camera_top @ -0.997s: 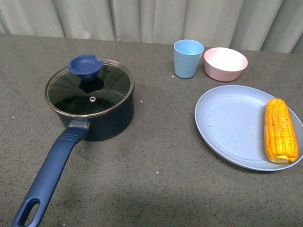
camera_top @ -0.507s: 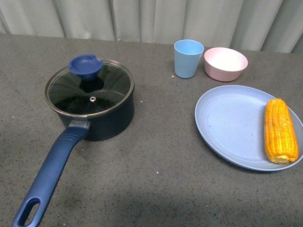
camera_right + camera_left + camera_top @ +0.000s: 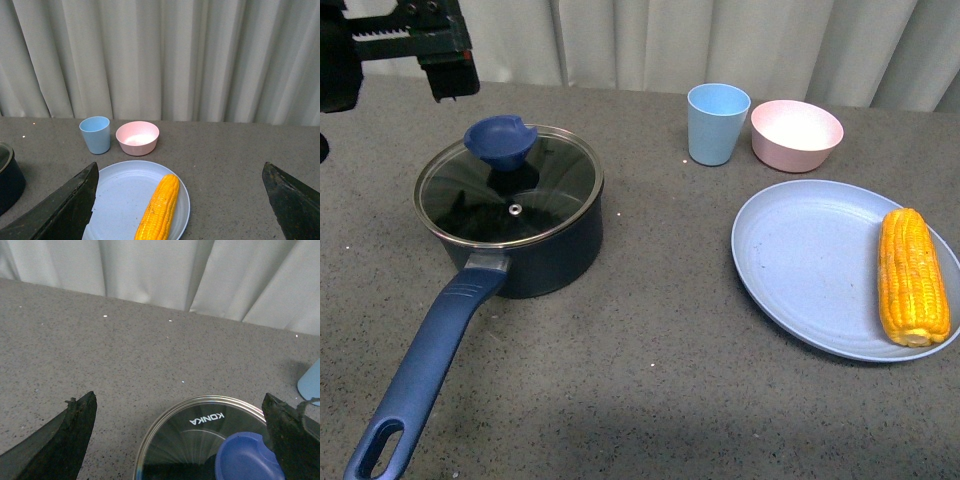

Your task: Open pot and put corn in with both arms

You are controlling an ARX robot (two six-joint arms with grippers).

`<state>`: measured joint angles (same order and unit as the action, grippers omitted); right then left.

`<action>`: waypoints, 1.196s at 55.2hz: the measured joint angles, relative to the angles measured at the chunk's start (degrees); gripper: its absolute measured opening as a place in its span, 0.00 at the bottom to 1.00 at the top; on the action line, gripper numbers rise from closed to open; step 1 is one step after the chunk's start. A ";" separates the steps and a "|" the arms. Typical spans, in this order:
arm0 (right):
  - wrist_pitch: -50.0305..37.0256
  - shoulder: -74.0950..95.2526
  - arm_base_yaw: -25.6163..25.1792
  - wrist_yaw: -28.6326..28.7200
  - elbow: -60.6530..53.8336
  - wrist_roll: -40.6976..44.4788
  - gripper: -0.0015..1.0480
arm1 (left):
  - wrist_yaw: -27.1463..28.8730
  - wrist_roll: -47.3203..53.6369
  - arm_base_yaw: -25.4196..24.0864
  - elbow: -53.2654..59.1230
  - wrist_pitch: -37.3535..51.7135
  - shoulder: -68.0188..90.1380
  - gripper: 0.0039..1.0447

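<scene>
The dark blue pot (image 3: 552, 250) stands at the left with its glass lid (image 3: 545, 185) on; the lid has a blue knob (image 3: 500, 141). The long handle (image 3: 428, 362) points toward the near edge. My left gripper (image 3: 395, 62) is open, hovering above and behind the pot's far left rim. In the left wrist view the lid (image 3: 190, 440) and knob (image 3: 247, 460) lie between the open fingers (image 3: 70, 437). The corn (image 3: 912, 277) lies on a blue plate (image 3: 800, 260) at the right. My right gripper (image 3: 180, 167) is open, back from the corn (image 3: 159, 209); it is outside the front view.
A light blue cup (image 3: 717, 123) and a pink bowl (image 3: 796, 135) stand behind the plate. A grey curtain (image 3: 650, 40) closes the back of the table. Bare grey tabletop (image 3: 660, 330) lies between the pot and the plate.
My left gripper has come into the front view at the top left, above and behind the pot. The pot, lid and corn have not moved.
</scene>
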<state>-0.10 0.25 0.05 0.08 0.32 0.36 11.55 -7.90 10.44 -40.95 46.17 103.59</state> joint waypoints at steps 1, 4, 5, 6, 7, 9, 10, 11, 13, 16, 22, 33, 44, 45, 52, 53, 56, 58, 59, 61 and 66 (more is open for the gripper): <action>0.00 0.00 0.00 0.00 0.00 0.00 0.91 | -0.07 0.17 0.15 -0.50 0.00 0.74 0.94; 0.00 0.00 0.00 0.00 0.00 0.00 0.91 | -0.66 0.74 0.52 -1.46 0.00 2.69 0.94; 0.00 0.00 0.00 0.00 0.00 0.00 0.91 | -0.68 1.03 0.59 -1.60 0.00 2.95 0.94; 0.00 0.00 -0.02 0.00 0.00 0.00 0.91 | -0.81 1.36 0.72 -1.79 0.00 3.50 0.94; 0.00 0.00 0.00 0.00 0.00 0.00 0.91 | -1.01 1.64 0.90 -1.95 0.00 3.89 0.94; 0.00 0.00 0.00 0.00 0.00 0.00 0.91 | -1.40 1.88 1.14 -2.16 -0.02 4.48 0.94; 0.00 0.00 0.00 0.00 0.00 0.00 0.91 | -1.57 1.90 1.25 -2.23 -0.02 4.61 0.94; 0.00 0.00 -0.02 0.00 0.00 0.00 0.91 | -1.79 1.90 1.42 -2.29 -0.02 4.85 0.94; 0.00 0.00 0.00 0.00 0.00 0.00 0.91 | -2.64 2.08 1.88 -2.40 0.00 5.14 0.94; 0.00 0.00 -0.02 0.00 0.00 0.00 0.91 | -4.09 2.05 2.95 -2.51 0.15 5.31 0.94; 0.00 0.00 -0.02 0.02 0.00 0.00 0.91 | -5.38 2.03 4.42 -2.60 0.61 5.68 0.94; 0.00 0.00 -0.02 0.00 0.00 0.00 0.91 | -6.25 2.27 5.75 -3.43 0.76 7.80 0.94; 0.00 0.00 0.00 0.00 0.00 0.00 0.91 | -6.62 3.08 5.86 -4.00 0.81 9.92 0.94; 0.00 0.00 0.00 0.02 0.00 0.00 0.91 | -6.64 3.15 5.86 -4.13 0.81 10.14 0.94; 0.00 0.00 0.00 0.00 0.00 0.00 0.91 | -6.62 3.39 5.68 -4.52 0.87 11.10 0.94; 0.00 0.00 0.00 0.00 0.00 0.00 0.91 | -6.62 3.43 5.68 -4.52 0.87 11.19 0.94; 0.00 0.00 0.00 0.00 0.00 0.00 0.91 | -6.58 3.61 5.64 -4.52 0.87 11.43 0.94; 0.00 0.00 0.00 0.00 0.00 0.00 0.91 | -6.64 3.63 5.64 -4.52 0.90 11.58 0.94; 0.00 0.00 -0.02 0.00 0.00 0.00 0.91 | -6.67 3.72 5.64 -4.52 0.98 11.65 0.94; 0.00 0.00 0.00 0.00 0.00 0.00 0.91 | -6.62 3.89 5.64 -4.52 1.11 11.76 0.93; 0.00 0.00 0.00 0.00 0.00 0.00 0.91 | -6.62 4.09 5.66 -4.50 1.22 11.87 0.76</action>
<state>-0.10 0.25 0.05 0.08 0.32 0.36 4.93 -3.81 16.10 -45.45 47.40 115.46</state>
